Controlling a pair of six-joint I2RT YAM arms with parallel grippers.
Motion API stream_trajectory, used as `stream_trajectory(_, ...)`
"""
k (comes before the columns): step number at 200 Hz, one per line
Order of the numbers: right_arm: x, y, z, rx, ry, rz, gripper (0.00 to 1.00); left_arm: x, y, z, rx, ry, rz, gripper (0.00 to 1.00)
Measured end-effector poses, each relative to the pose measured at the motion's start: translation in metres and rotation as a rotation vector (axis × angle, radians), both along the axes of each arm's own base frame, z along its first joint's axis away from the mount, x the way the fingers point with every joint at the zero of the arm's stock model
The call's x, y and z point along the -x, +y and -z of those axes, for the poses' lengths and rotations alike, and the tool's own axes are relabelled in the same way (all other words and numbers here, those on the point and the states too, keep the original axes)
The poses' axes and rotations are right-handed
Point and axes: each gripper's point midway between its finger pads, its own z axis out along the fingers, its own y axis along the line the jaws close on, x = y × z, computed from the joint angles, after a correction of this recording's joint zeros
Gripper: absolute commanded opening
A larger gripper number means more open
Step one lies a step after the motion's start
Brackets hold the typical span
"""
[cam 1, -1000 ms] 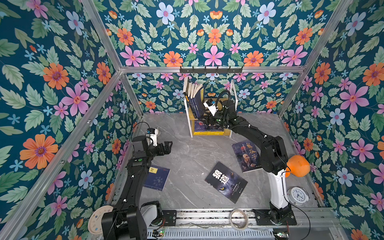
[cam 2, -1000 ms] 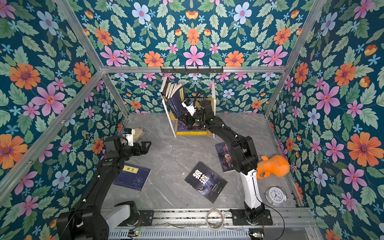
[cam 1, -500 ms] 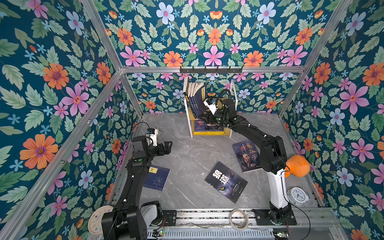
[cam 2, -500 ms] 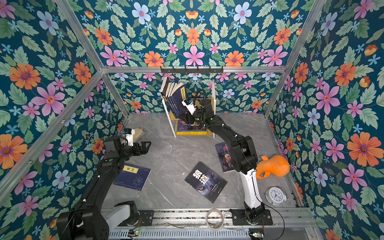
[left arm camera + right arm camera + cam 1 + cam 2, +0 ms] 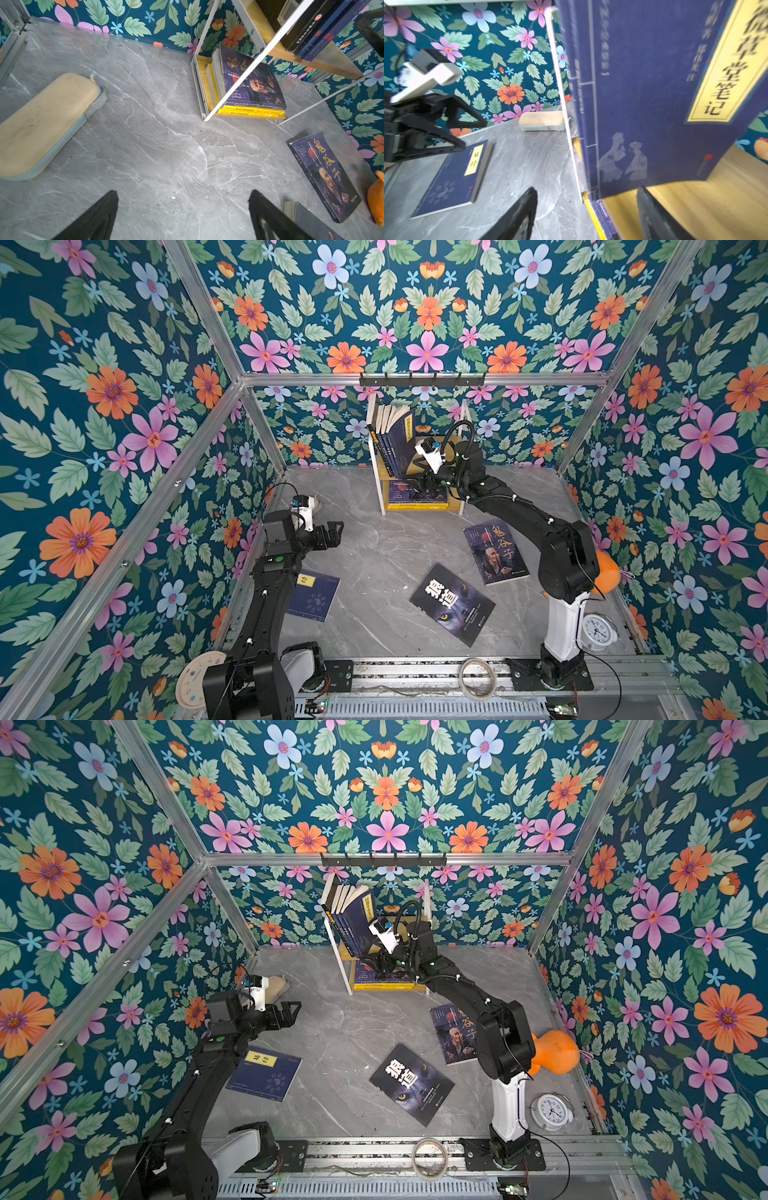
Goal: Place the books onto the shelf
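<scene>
On the left of both top views my left hand [image 5: 291, 1014] hovers over the grey surface [image 5: 345, 1019], spread fully and holding nothing. The nearest loose book is the navy book [image 5: 266, 1073] with the yellow label. It lies flat toward the lower left of the frame from that hand and partly under its arm, with its long side running roughly left to right.

In the lower middle lies the dark book with the wolf's eye [image 5: 453, 603], turned on a diagonal and about midway between the two arms.

In the upper middle stands the shelf [image 5: 381, 497]. Several navy books [image 5: 397, 443] lean on its top board, and a flat stack of yellow and dark books [image 5: 415, 499] lies on the bottom board.

My right hand [image 5: 586, 187] is at the front of the shelf. In its wrist view the fingers are well apart under the lower edge of the outermost leaning book [image 5: 675, 104], and I see nothing pinched between them.

Right of the middle lies the book with the old man's face [image 5: 496, 551]. It is down-frame and to the right of the right hand, just beside that arm's forearm, with its long side running nearly up and down the frame.

I judge that this book is the right arm's natural pick and that the navy one belongs to the left arm. Either hand would have to come back toward its own base and catch a long edge.
</scene>
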Motion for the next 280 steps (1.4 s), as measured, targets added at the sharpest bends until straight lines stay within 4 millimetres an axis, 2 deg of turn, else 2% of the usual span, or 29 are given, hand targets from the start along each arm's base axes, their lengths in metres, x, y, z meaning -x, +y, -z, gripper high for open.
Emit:
stream_trajectory(32,0.048,0.005,-0.006,0.018,0.004,0.015,0.76,-0.008,0.013,-0.023,-0.08,-0.027,-0.024,1.0)
stream_trajectory(59,0.103,0.018,0.002,0.047,0.023,0.006,0.76,-0.01,0.025,-0.043,-0.2,-0.034,-0.015,1.0)
stream_trajectory(78,0.144,0.029,0.008,0.064,0.022,-0.012,0.76,-0.01,0.036,-0.044,-0.278,0.004,0.009,1.0)
stream_trajectory(96,0.175,0.041,0.023,0.093,0.037,-0.026,0.76,-0.001,0.059,-0.026,-0.342,0.106,0.009,1.0)
stream_trajectory(134,0.222,0.073,0.055,0.167,0.041,-0.044,0.76,0.031,0.102,0.008,-0.403,0.275,0.05,1.0)
stream_trajectory(150,0.237,0.089,0.076,0.196,0.057,-0.06,0.76,0.046,0.122,0.028,-0.403,0.349,0.059,0.99)
stream_trajectory(170,0.245,0.105,0.106,0.243,0.086,-0.054,0.76,0.069,0.141,0.056,-0.392,0.435,0.075,0.98)
stream_trajectory(189,0.255,0.12,0.138,0.296,0.125,-0.048,0.76,0.086,0.147,0.079,-0.388,0.492,0.113,0.97)
stream_trajectory(203,0.266,0.132,0.155,0.32,0.145,-0.064,0.76,0.096,0.151,0.093,-0.374,0.525,0.14,0.96)
stream_trajectory(238,0.281,0.159,0.181,0.348,0.18,-0.087,0.72,0.109,0.166,0.121,-0.339,0.584,0.178,0.87)
stream_trajectory(280,0.291,0.184,0.203,0.362,0.226,-0.125,0.58,0.116,0.163,0.147,-0.287,0.609,0.242,0.84)
